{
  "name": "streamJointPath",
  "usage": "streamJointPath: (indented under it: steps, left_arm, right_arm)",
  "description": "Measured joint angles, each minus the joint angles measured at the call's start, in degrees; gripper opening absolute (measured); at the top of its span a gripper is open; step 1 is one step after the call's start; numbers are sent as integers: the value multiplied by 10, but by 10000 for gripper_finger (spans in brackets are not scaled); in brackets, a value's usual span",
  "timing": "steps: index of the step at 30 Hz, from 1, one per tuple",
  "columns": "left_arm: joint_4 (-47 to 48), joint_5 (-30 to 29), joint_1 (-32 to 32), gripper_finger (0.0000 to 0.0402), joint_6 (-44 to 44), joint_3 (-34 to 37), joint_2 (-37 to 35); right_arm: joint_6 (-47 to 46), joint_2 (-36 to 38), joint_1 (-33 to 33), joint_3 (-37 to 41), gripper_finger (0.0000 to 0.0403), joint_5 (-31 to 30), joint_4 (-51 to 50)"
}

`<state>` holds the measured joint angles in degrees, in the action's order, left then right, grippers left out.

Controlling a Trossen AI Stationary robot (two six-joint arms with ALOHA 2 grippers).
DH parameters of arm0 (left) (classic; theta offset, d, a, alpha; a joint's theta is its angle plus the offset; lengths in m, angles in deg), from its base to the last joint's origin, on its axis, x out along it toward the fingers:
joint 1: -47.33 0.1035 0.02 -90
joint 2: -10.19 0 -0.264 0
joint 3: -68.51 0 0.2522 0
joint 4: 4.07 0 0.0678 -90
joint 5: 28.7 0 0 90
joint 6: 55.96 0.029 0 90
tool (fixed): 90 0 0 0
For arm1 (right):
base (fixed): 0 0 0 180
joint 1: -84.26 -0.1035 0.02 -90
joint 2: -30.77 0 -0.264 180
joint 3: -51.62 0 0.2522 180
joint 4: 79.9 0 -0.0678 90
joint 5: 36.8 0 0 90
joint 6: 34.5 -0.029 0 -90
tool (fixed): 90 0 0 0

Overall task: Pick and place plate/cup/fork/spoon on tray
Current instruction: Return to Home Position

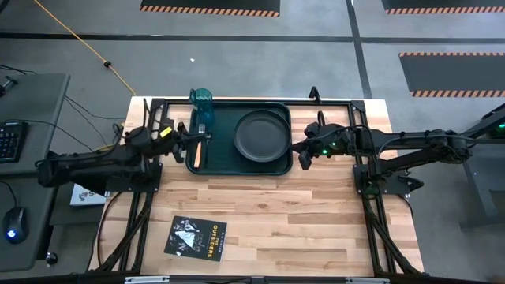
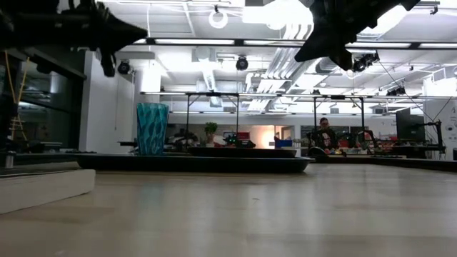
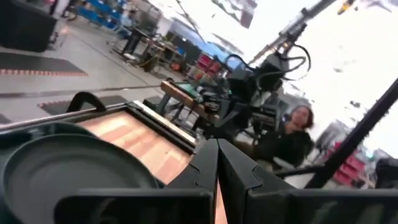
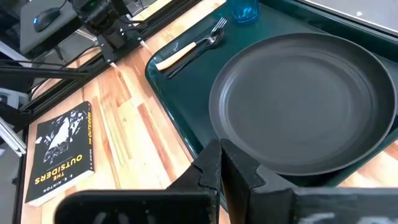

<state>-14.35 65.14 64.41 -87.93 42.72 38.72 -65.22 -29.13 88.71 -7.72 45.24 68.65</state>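
The dark green tray (image 1: pixel 229 162) lies at the table's far middle. On it rest the dark plate (image 1: pixel 262 134) on the right side, the teal cup (image 1: pixel 201 99) upright in the far left corner, and the tan-handled fork (image 4: pixel 180 55) with the dark spoon (image 4: pixel 200 48) lying beside it at the left. My left gripper (image 1: pixel 188 140) is shut and empty, raised over the tray's left edge near the fork. My right gripper (image 1: pixel 300 155) is shut and empty, raised just off the tray's right edge near the plate (image 4: pixel 305 99).
A black booklet with white print (image 1: pixel 196 237) lies on the table's near left part; it also shows in the right wrist view (image 4: pixel 62 152). Bare wood lies between it and the tray. Dark frame rails (image 1: pixel 371 181) run along both table sides. A person (image 2: pixel 325 134) sits in the room beyond.
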Motion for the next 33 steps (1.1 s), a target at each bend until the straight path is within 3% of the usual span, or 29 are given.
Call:
streamJointPath:
  steps: [13, 33]
  left_arm:
    - [2, -122, -138, 0, 39, 6, -29]
    - [36, -115, -151, 0, 87, 5, -111]
  right_arm:
    - [-53, 0, 0, 0, 0, 11, 8]
    - [-54, 0, 0, 0, 0, 25, 28]
